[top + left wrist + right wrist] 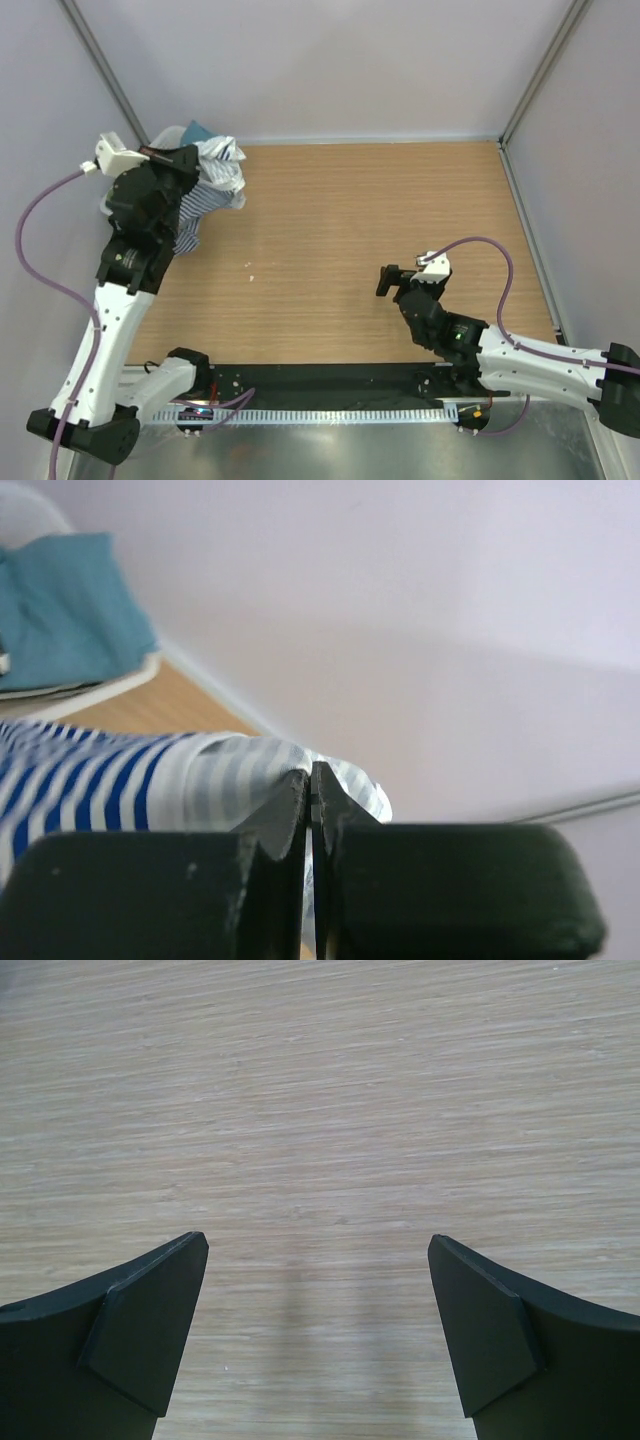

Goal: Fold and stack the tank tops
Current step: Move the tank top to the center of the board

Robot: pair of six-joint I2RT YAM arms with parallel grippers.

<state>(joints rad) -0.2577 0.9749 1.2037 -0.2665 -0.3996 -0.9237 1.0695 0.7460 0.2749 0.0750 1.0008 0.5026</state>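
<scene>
Far left: we log the left pincer (pixel 311 780) clenched on a fold of the navy-and-white striped tank top (pixel 193 218), at the back-left corner of the worktop (pixel 350 200). The cloth hangs bunched from the pinch, against the white basket (pixel 110 685). A teal cloth (pixel 60 610) lies in that basket. A paler striped bundle (pixel 222 165) tops the heap; we cannot tell whether it is a second top or this one's reverse side.

We judge this to be the first pick, with nothing folded or stacked yet. The next move calls for carrying the top out to the open middle and spreading it flat without dragging other cloth along.

Right: the right pincer (pixel 318 1250) is released, jaws wide over bare wood, well apart from the cloth.

We see no readable brand, label or writing.
</scene>
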